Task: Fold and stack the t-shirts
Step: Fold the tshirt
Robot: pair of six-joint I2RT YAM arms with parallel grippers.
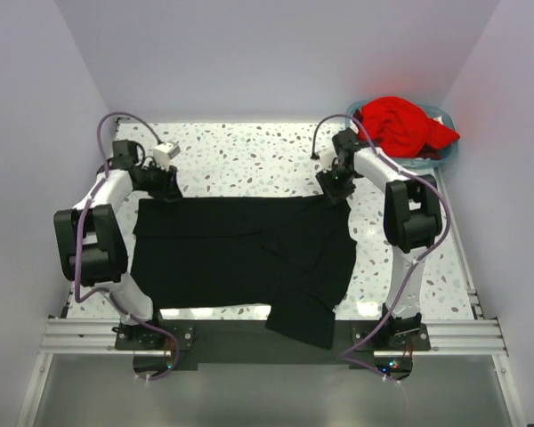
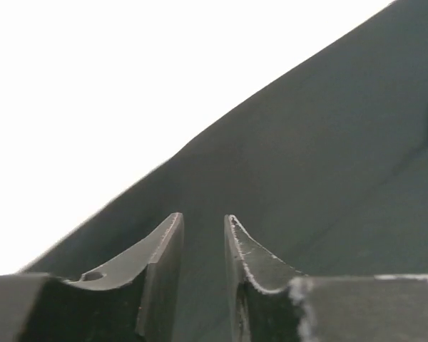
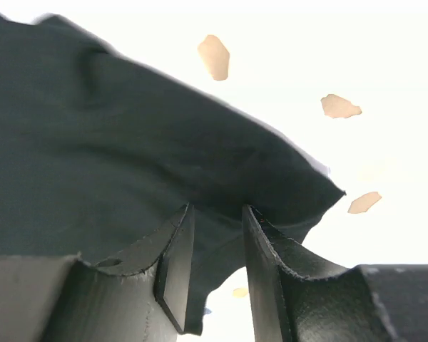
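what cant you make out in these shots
- Top view: tips of left claw and right claw, hidden under their own wrists.
- Top view: basket inside, covered by red shirt.
- Wrist views: table washed out white; black shirt cut off by frame edges.

Two t-shirts in all: one black t-shirt (image 1: 240, 253) and one red t-shirt (image 1: 396, 124). One light blue basket (image 1: 445, 156). One speckled desk (image 1: 249, 160). Two robot arms, namely one left arm (image 1: 93, 240) and one right arm (image 1: 414, 213). Two purple cables (image 1: 101, 133), one per arm. Two left fingers (image 2: 164, 267) and two right fingers (image 3: 175, 267), four fingers together. Three pale walls (image 1: 276, 53) around the desk: one left, one back, one right.
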